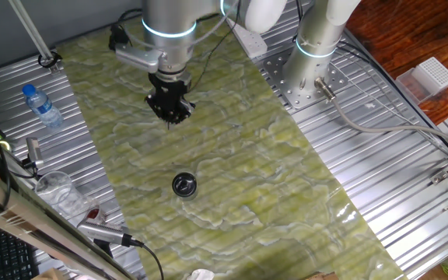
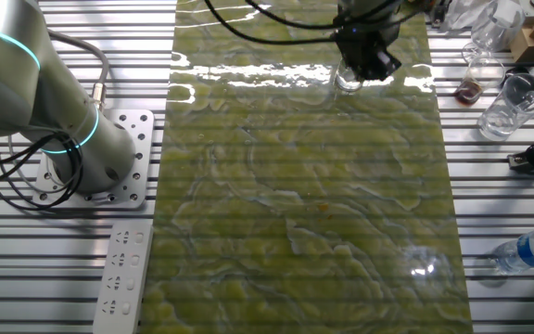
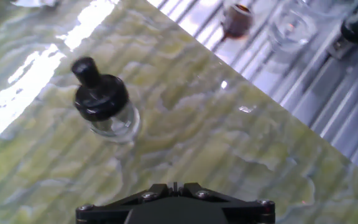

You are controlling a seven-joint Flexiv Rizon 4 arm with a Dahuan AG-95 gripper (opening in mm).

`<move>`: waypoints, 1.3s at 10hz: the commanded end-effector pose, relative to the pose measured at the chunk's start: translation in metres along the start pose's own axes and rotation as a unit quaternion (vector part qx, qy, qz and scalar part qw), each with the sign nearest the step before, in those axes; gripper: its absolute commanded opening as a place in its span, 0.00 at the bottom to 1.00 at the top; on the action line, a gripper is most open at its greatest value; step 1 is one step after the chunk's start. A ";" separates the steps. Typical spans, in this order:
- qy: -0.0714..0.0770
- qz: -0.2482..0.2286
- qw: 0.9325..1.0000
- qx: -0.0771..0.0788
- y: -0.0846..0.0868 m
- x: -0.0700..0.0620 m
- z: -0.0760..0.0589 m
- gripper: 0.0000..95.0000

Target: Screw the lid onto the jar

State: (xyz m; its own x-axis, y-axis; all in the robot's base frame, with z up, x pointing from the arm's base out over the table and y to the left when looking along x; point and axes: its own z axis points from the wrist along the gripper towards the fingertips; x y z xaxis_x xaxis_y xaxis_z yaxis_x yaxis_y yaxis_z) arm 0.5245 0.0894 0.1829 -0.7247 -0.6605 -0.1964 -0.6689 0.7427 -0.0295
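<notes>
The green marbled mat (image 1: pixel 232 163) runs down the middle of the bench (image 1: pixel 379 179), with ribbed metal showing on both long sides. Most of the mat lies bare, so there is open room all round the jar (image 1: pixel 183 185), which stands alone on the mat, toward the 6 o'clock end in one fixed view.

The end effector (image 1: pixel 169 105) hangs above the mat at about 12 o'clock from the jar and well apart from it, holding nothing. Its fingers are a dark clump from here, and I cannot tell whether they are spread or pressed together.

In the hand view the jar (image 3: pixel 107 112) is short, round, clear glass and upright. The lid (image 3: pixel 98 93) sits on its mouth: glossy black, barely narrower than the glass, with a small knob on top. How far it is threaded I cannot make out. The glass looks empty, though glare makes that uncertain.

Off the mat at 9 o'clock lies a clear plastic bottle (image 1: pixel 41 105) with a blue cap, and lower at about 8 o'clock a thin clear plastic cup (image 1: pixel 57 187).
</notes>
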 end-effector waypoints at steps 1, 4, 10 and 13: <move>0.001 -0.007 1.000 0.000 0.012 -0.011 0.007 0.00; -0.003 0.000 1.000 -0.001 0.054 -0.038 0.027 0.00; -0.003 -0.010 1.000 0.000 0.085 -0.049 0.034 0.00; -0.011 0.004 1.000 0.004 0.085 -0.048 0.034 0.40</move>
State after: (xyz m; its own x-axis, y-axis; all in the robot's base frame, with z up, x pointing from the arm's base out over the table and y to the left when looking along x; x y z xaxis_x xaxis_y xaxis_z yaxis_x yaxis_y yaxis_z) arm 0.5068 0.1880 0.1571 -0.7252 -0.6544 -0.2143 -0.6650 0.7463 -0.0285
